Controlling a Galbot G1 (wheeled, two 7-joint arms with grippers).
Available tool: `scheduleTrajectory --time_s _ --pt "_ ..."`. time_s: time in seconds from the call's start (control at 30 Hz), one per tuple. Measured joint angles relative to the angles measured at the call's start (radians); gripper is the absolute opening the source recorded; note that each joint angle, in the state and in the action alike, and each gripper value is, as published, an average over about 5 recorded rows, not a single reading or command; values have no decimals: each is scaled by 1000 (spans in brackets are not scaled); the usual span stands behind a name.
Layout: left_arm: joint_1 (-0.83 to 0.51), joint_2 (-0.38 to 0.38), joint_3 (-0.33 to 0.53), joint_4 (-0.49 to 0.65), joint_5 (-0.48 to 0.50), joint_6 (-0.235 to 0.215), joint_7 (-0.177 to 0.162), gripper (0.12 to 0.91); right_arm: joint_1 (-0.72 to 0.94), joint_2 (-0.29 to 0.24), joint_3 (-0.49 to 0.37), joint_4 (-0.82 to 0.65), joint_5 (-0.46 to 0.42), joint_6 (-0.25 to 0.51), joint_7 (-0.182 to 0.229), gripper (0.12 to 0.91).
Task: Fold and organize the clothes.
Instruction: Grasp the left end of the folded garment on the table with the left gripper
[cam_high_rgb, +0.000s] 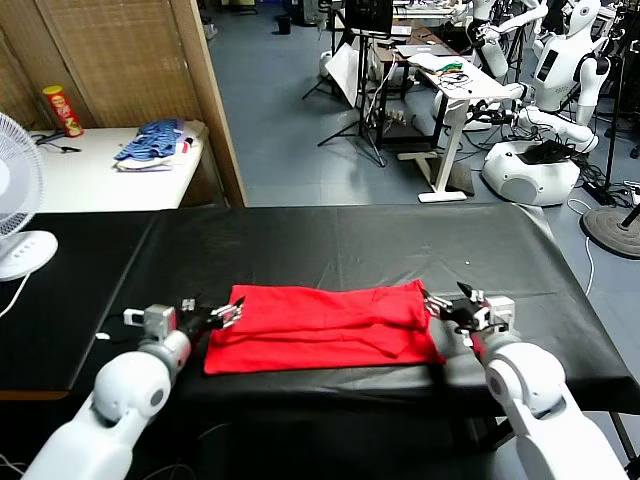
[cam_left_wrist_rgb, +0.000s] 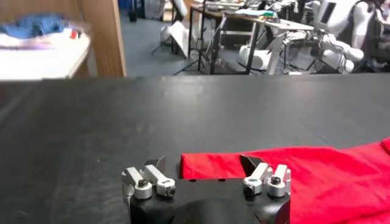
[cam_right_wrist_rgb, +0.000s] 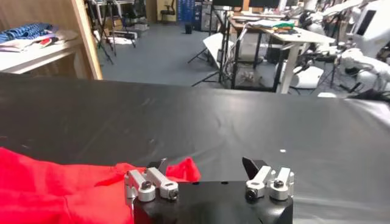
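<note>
The red T-shirt (cam_high_rgb: 318, 325) lies folded into a wide band on the black table (cam_high_rgb: 330, 245), plain side up; no print or label shows. My left gripper (cam_high_rgb: 222, 316) is open at the shirt's left edge, low over the table. In the left wrist view the gripper (cam_left_wrist_rgb: 206, 164) has its jaws spread, with the red cloth's edge (cam_left_wrist_rgb: 268, 176) just ahead between them. My right gripper (cam_high_rgb: 443, 307) is open at the shirt's right end. In the right wrist view the gripper (cam_right_wrist_rgb: 207, 165) is spread, with a peaked corner of red cloth (cam_right_wrist_rgb: 183, 169) by one finger.
A white fan (cam_high_rgb: 18, 210) stands at the left. Behind it a white table (cam_high_rgb: 90, 165) carries a heap of blue garments (cam_high_rgb: 152, 143) and a red can (cam_high_rgb: 62, 110). A wooden post (cam_high_rgb: 215, 100), desks and other robots (cam_high_rgb: 545, 100) stand beyond the table's far edge.
</note>
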Motion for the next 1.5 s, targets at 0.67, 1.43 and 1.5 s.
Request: scheduleTrajectory --time_s 0.67,1.43,1.5 --pt "-51 -55 4 152 17 -36 22 138 20 124 -31 -98 -131 95 66 287" --pt "-23 -23 -18 105 236 -165 49 689 -141 77 35 89 -121 113 4 759" --pt "-13 -17 -30 94 202 -161 48 753 -167 71 50 125 -111 113 4 790"
